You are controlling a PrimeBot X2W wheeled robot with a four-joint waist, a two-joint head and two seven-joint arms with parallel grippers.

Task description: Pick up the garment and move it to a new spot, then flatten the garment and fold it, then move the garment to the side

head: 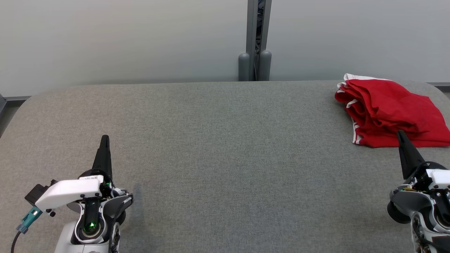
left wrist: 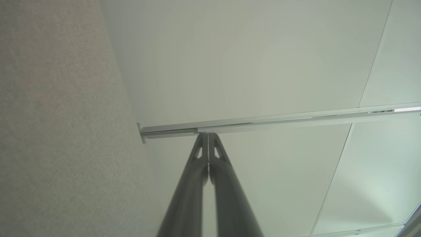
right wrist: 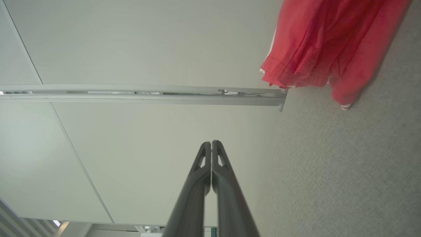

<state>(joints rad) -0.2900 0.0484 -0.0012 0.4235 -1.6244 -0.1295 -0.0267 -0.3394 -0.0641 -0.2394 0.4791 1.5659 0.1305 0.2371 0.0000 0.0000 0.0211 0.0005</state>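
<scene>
**A:** Where does the garment lie?

**B:** The red garment (head: pixel 390 112) sits at the far right of the grey counter (head: pixel 225 158), close to the back edge. It is a loose, layered bundle with white-striped hems showing along its left side.

**A:** And the robot's fingers?

**B:** The left fingers (head: pixel 103 154) are pressed tight together with nothing between them. They are raised above the counter at the near left, well apart from the cloth. The right fingers (head: pixel 407 154) are closed and empty too, at the near right. In the head view their tip overlaps the bundle's near edge, but the right wrist view shows the cloth ahead and off to one side, clear of the tips.

**A:** Which step is in hand?

**B:** The scene does not settle it. A bundle at the counter's side with both arms drawn back fits a garment already folded and set aside. It fits equally a heap waiting to be picked up. The layers look roughly stacked rather than squared.

**A:** What would the next move call for?

**B:** No move suits both readings. Any grip would need the fingers parted first, and the right arm is the nearer one.
</scene>
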